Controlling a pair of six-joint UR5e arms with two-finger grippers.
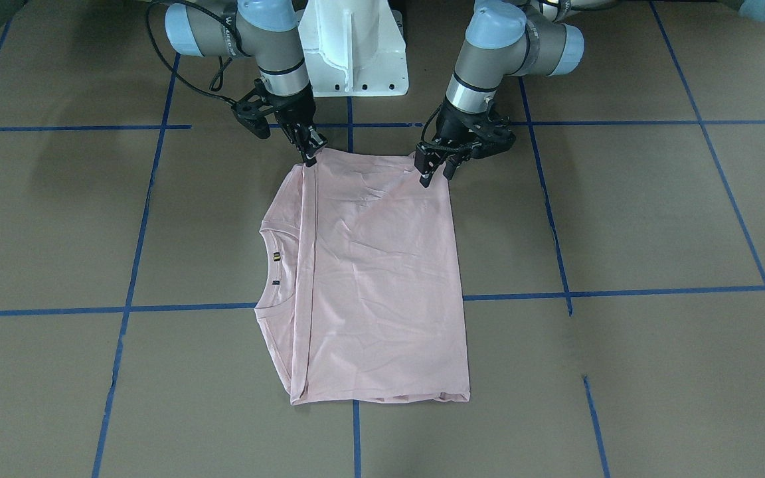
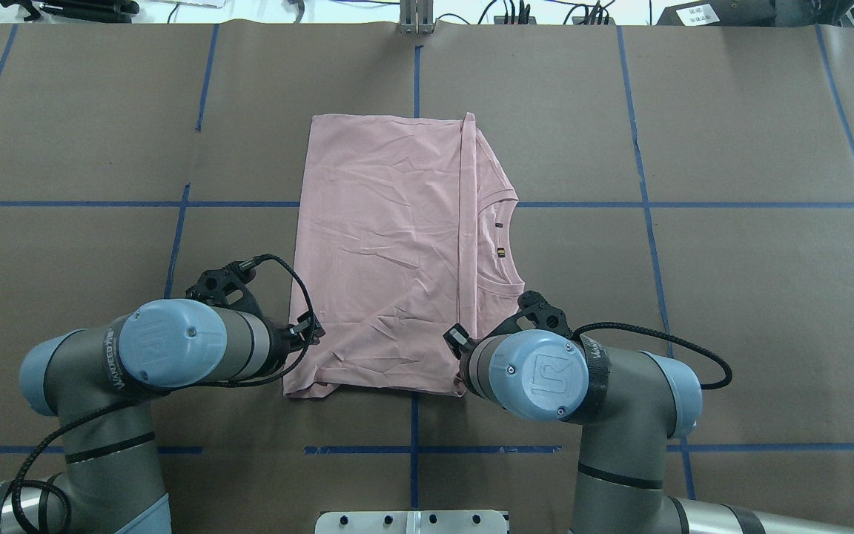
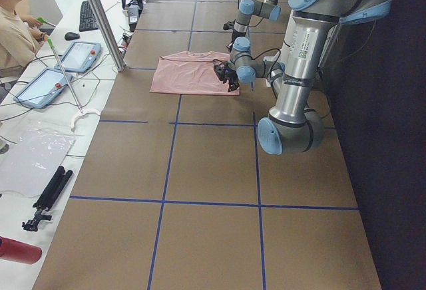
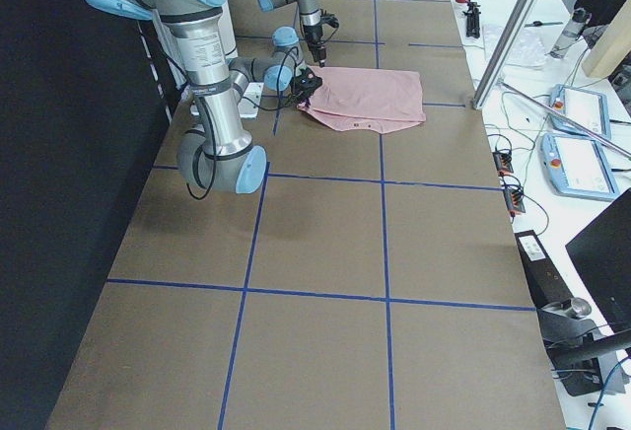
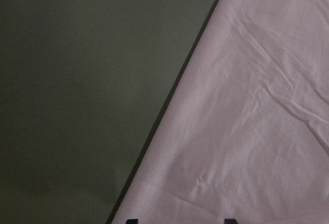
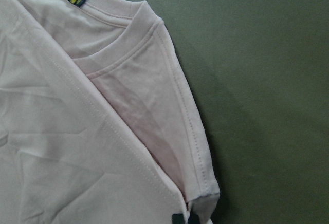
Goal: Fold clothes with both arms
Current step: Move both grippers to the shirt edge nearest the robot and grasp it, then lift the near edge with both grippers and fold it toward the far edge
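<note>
The pale pink T-shirt (image 1: 382, 279) lies flat on the brown table, folded into a long rectangle. Its collar and small neck label (image 1: 277, 255) point toward my right side, and the dog print is hidden. My left gripper (image 1: 437, 174) is open at the shirt's near corner; in the left wrist view its fingertips (image 5: 132, 220) sit wide apart over the shirt's edge (image 5: 247, 131). My right gripper (image 1: 309, 154) is shut on the other near corner, by the shoulder fold. In the right wrist view its tips (image 6: 185, 219) pinch the cloth (image 6: 61, 147).
The white pedestal base (image 1: 352, 46) stands just behind both grippers. Blue tape lines (image 1: 349, 126) cross the brown table. In the exterior left view an operator (image 3: 13, 34) sits at a side bench with tablets (image 3: 80, 56).
</note>
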